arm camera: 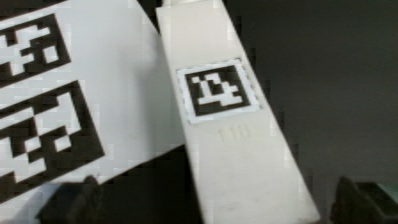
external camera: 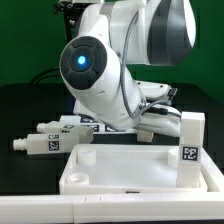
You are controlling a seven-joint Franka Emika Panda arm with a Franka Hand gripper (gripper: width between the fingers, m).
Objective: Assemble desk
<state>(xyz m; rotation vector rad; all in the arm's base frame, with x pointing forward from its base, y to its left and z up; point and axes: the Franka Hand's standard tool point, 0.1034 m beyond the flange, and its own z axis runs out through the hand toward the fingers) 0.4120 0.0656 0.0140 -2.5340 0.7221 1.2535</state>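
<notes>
The desk is in parts. Its tabletop is a white square tray with a raised rim and round sockets at the corners that show. It lies flat on the black table at the front of the exterior view, below the arm. An upright leg, a white blocky post with a black-and-white square tag facing the camera, stands in the tabletop's corner on the exterior view's right. Two more legs lie on their sides on the table, just beyond the tabletop's corner on the exterior view's left. The near leg and the far leg are side by side and close together, each with a tag showing. The near one ends in a narrower stub toward the exterior view's left.

The fourth leg fills the middle of the wrist view. It is white, long and straight-edged, with one square tag on its upper face. It lies between the two dark fingers of the gripper. There is a dark gap on each side of the leg, so the jaws are spread wide and do not touch it. Beside this leg lies the marker board, flat and white with large tags. The leg's edge overlaps the board's edge in the picture, and I cannot tell whether they touch. In the exterior view the gripper is mostly hidden behind the arm.
</notes>
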